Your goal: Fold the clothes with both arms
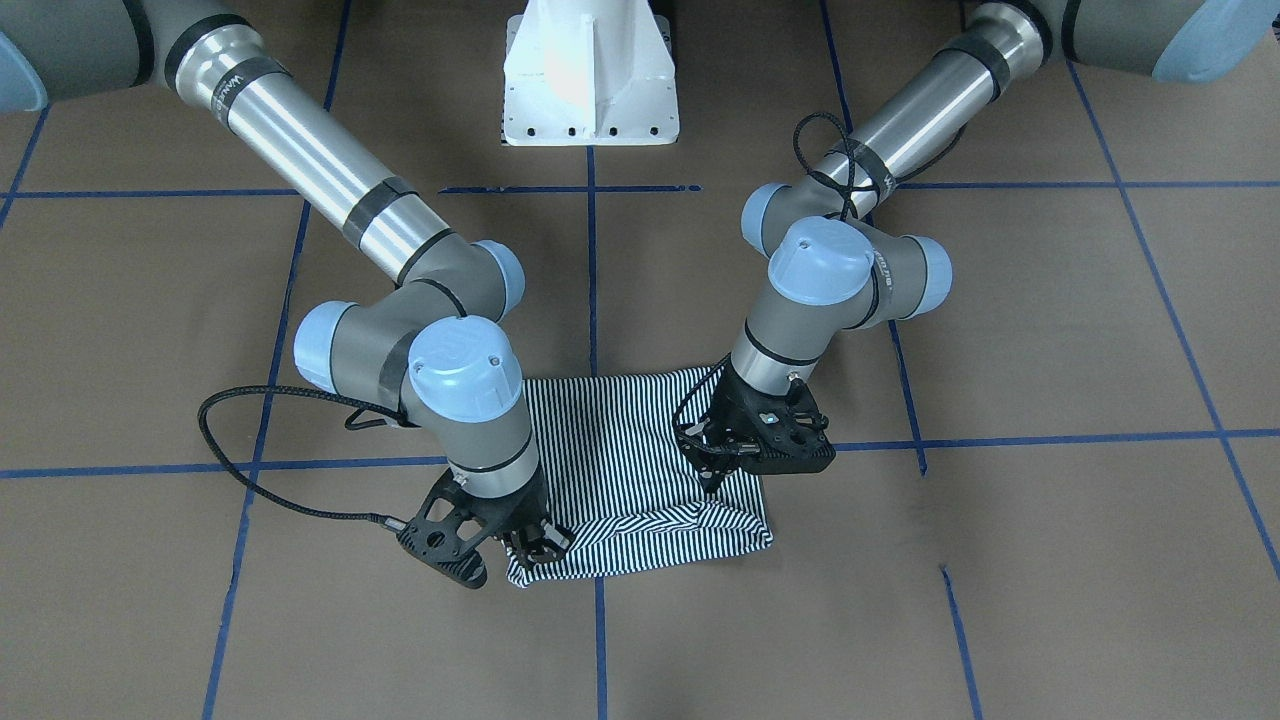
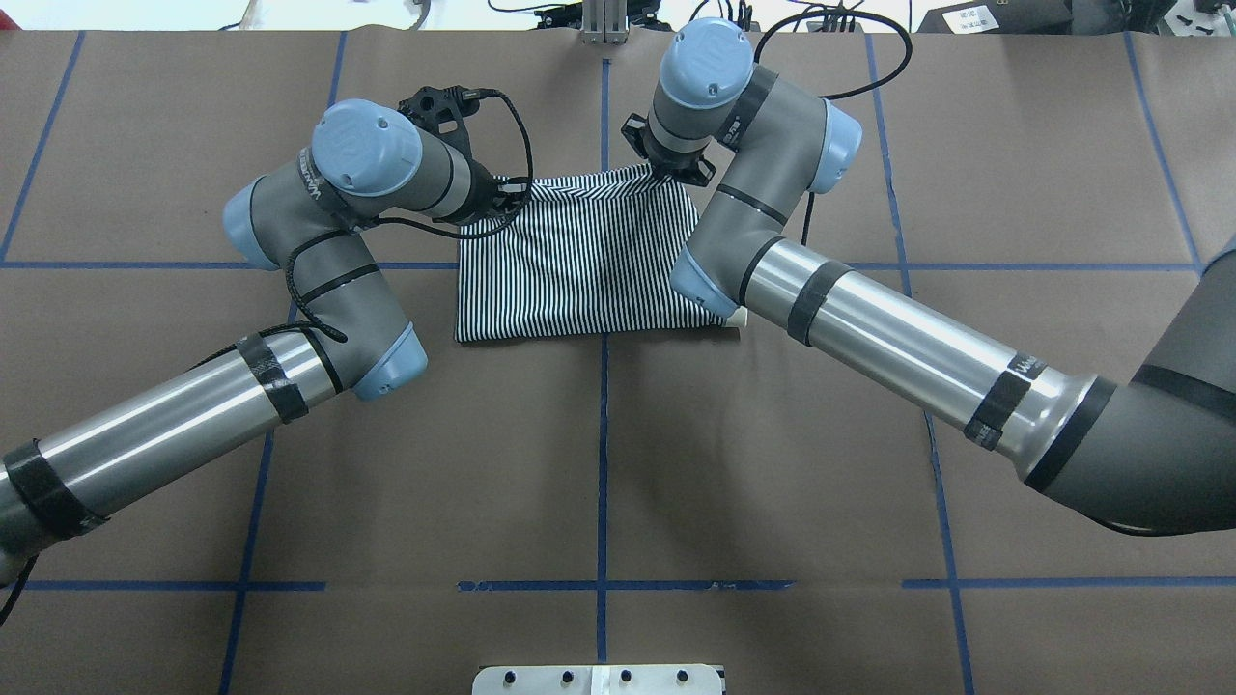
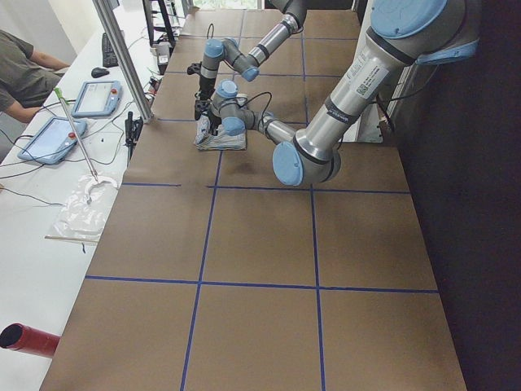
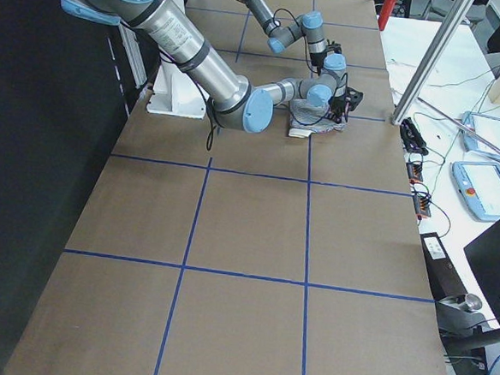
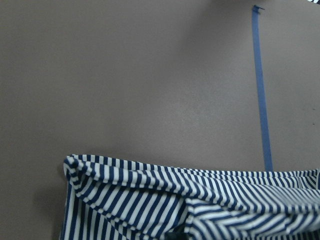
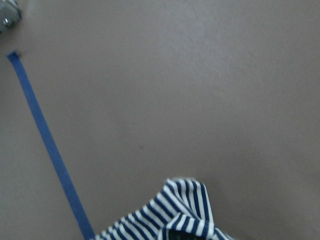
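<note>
The front-facing view shows what the overhead one hides. There the black two-finger left gripper (image 1: pixel 716 482) stands on the right part of the navy-and-white striped polo shirt (image 1: pixel 620 470). Its fingers are drawn together to a point and pinch the cloth, and creases run from them toward the shirt's lower right corner. The black two-finger right gripper (image 1: pixel 538 545) sits at the shirt's lower left corner in that view, clenched on the edge there.

In the overhead view the wrists cover most of this. The left gripper (image 2: pixel 504 193) meets the shirt's (image 2: pixel 579 261) upper left corner and the right gripper (image 2: pixel 664 172) its upper right corner. This view shows a small cream piece of cloth (image 2: pixel 736 315) peeking out at the shirt's lower right corner, just beside the right arm's blue joint cap.

The shirt is folded to a rough rectangle. It lies on the brown paper-covered table (image 2: pixel 772 483) across a blue tape line (image 2: pixel 603 434), in the upper middle of the overhead frame.

The left wrist view shows a raised striped fold along its bottom edge. The right wrist view shows a bunched peak of striped cloth at bottom centre.
</note>
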`<state>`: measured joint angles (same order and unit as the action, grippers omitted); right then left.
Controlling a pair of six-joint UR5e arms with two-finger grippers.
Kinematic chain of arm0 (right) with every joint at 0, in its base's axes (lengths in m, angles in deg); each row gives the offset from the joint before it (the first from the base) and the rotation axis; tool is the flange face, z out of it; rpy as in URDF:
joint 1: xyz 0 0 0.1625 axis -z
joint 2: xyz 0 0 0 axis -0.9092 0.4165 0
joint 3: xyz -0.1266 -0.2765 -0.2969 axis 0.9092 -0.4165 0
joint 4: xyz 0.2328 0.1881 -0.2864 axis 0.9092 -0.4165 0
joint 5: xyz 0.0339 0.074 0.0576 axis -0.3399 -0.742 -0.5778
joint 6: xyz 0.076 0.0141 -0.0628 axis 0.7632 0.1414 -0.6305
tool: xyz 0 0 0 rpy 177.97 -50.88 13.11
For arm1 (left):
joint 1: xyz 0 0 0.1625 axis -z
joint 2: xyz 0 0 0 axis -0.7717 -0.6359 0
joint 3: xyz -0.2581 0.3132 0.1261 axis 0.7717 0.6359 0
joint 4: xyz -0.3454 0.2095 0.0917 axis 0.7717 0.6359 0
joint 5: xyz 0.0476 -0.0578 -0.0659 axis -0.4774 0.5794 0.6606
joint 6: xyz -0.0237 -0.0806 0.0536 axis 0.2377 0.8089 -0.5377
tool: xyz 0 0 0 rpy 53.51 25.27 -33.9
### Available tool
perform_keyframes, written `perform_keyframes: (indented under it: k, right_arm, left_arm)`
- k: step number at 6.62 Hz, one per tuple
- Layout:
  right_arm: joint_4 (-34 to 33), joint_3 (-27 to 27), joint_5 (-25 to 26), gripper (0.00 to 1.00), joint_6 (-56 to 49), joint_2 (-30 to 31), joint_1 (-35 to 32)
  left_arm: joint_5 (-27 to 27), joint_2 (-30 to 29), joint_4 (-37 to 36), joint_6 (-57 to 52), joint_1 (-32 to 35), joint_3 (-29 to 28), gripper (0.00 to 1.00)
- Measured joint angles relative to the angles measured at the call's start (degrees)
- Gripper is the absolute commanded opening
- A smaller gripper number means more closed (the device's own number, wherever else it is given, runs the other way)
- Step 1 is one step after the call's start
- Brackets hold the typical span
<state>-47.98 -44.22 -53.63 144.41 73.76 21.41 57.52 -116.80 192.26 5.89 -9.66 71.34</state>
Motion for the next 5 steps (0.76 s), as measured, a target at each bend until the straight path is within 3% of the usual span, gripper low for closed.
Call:
perform_keyframes:
  k: [3,5]
  right_arm:
    - [1.1,-0.75,-5.21,0.0,-0.09,-0.49,-5.5]
    - [0.94,7.28,-12.15,0.0,-1.07,5.48,-8.92]
  left_arm:
    - [-0.47,-0.87,0.29,-0.17,-0.59,-0.66,0.0]
    - [-0.89,-4.4,0.3,-2.53,-0.79,-5.18,0.0]
